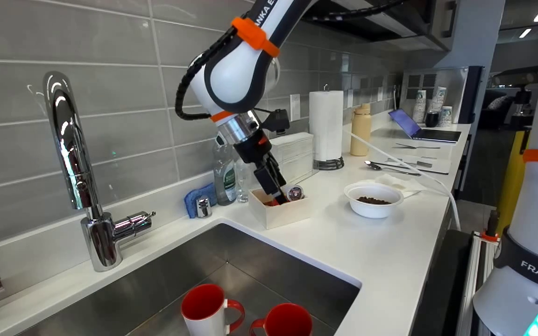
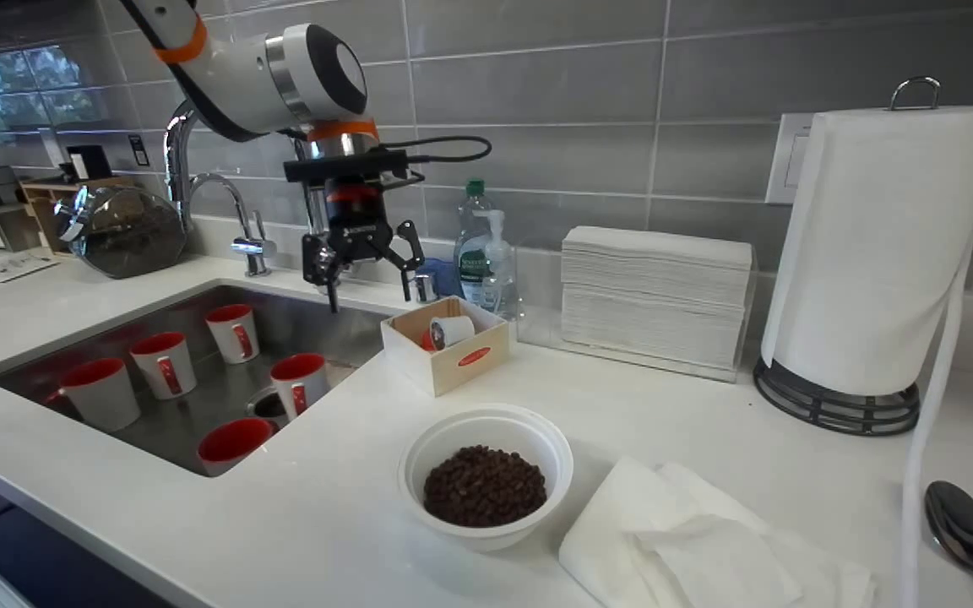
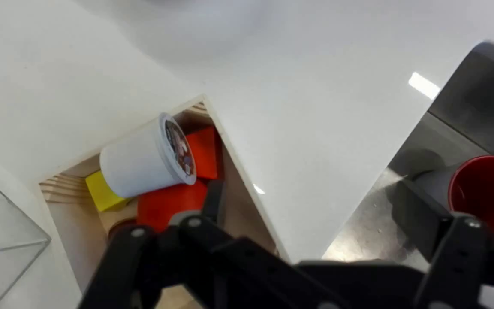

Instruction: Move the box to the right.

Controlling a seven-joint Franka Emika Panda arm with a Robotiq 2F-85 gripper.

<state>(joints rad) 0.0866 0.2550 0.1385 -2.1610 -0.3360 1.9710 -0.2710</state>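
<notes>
— Gray tiles (image 2: 537, 84) cover the back, and a white counter (image 2: 326, 507) runs in front. Where's the box (image 2: 448, 363)?

— In an exterior view it sits mid-frame on the counter, close by the sink (image 2: 284, 325).

— What about the gripper (image 2: 370, 304)?

— Spread wide, holding nothing. In the wrist view, one finger (image 3: 214, 199) looks to be over the box, low in the frame. The other is over the sink, lower right.

— How do we grab it well?

— Squeeze in a bit first, or the outside finger may bump the sink edge. Then go down slow with the box's sink-side wall in between. Don't poke the little white cup (image 3: 142, 159) or the red block (image 3: 204, 150) inside.

— Then which way?

— I think right means toward the paper roll (image 2: 883, 253). Pass between the paper stack (image 2: 655, 300) and the bowl (image 2: 486, 429), and keep the box flat so nothing tips out.
</notes>
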